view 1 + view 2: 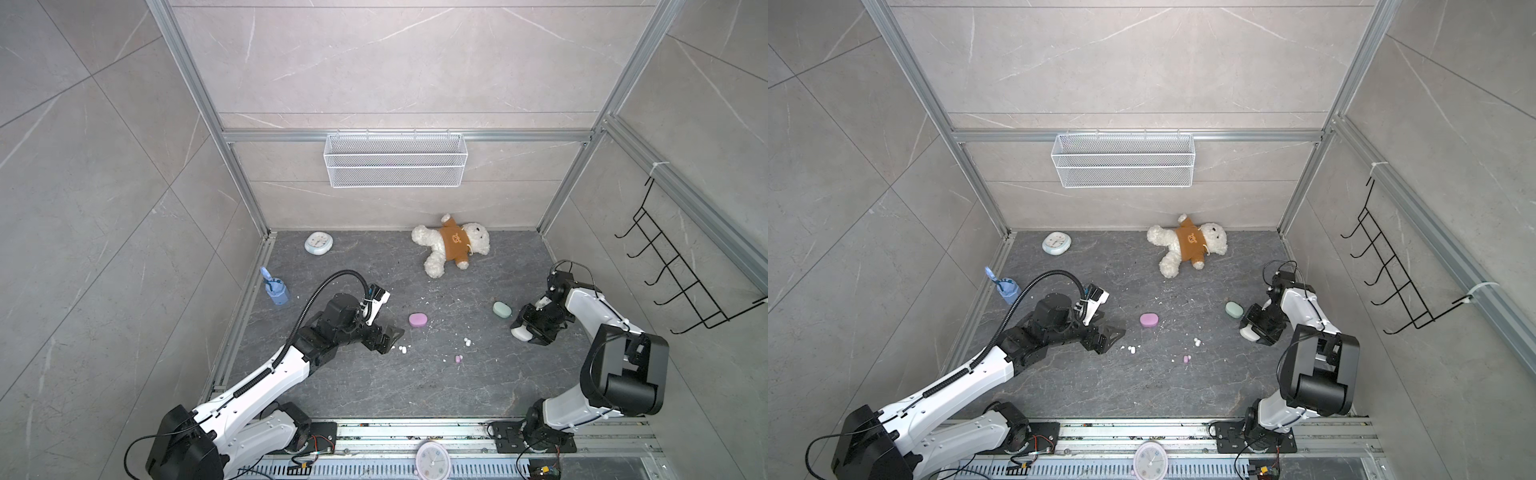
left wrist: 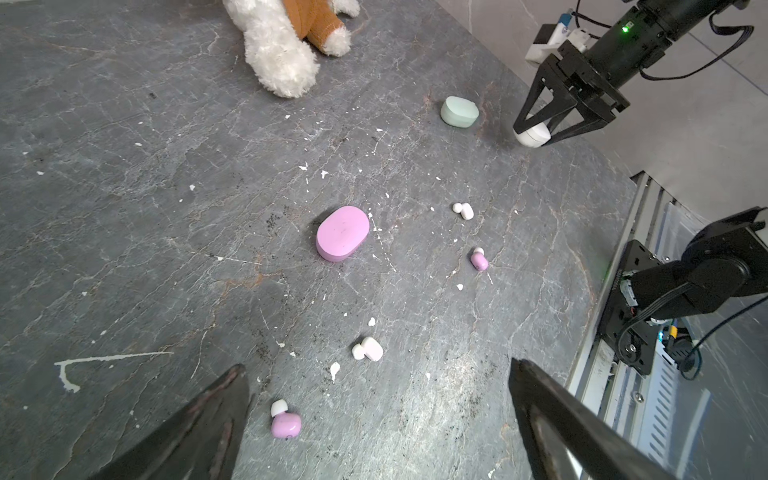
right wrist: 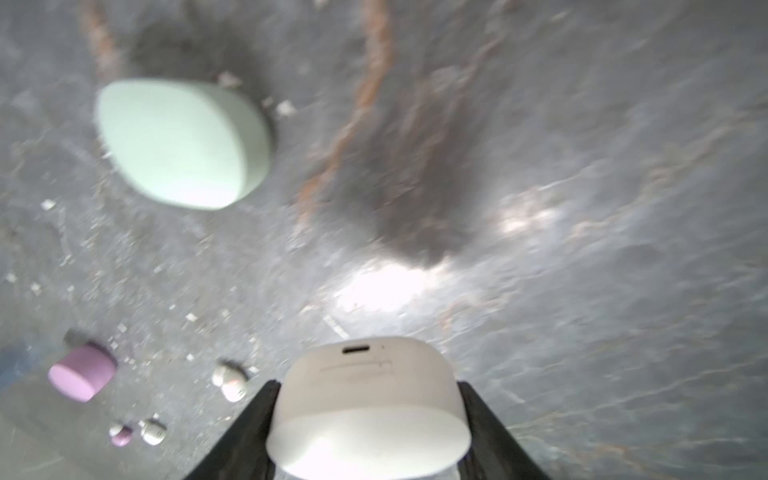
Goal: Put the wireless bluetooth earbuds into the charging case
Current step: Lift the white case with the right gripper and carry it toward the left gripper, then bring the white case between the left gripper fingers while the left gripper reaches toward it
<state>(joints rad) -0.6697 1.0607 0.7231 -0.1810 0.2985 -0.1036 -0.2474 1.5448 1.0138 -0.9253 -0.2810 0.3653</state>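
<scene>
The white charging case [image 3: 368,407] sat clamped, lid seemingly shut, in the right gripper [image 3: 368,386] at the right of both top views. The left gripper [image 1: 390,338] hung wide open, left of centre. We noted the earbuds [image 1: 402,349] loose on the tabletop [image 1: 374,386] just below centre; the step in hand looked like securing the case, and next, we judged, its lid needed opening before picking a white bud.

The near stretch of the table [image 1: 374,386] lay bare. Scattered earbuds [image 1: 402,349] and a pink case [image 1: 418,319] cluttered its centre; a teddy bear [image 1: 451,245] blocked the back.
</scene>
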